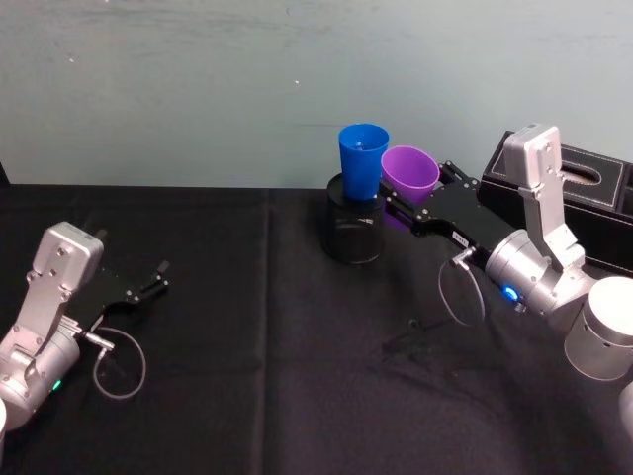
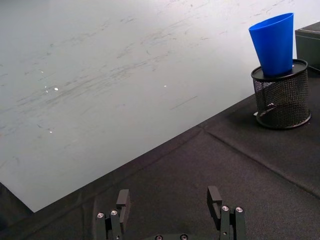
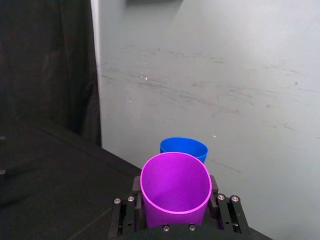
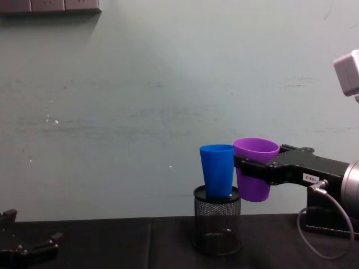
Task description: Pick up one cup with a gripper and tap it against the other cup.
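The right end effector, black and two-fingered on a silver cylindrical wrist, is clamped on the purple plastic tapered cup. One finger sits on each side of the cup's wall, and the cup is held in the air, mouth up (tipped a little in the head view). There are two cups: that purple one and one bright blue plastic tapered cup. The blue one stands on top of the single black mesh pen holder on the black-clothed table. In the chest view the two cups meet near their rims, the purple to the blue's right. One black rectangular box sits behind the right arm. The left end effector hangs low over the table's left side, fingers spread with nothing between them, well apart from both cups.
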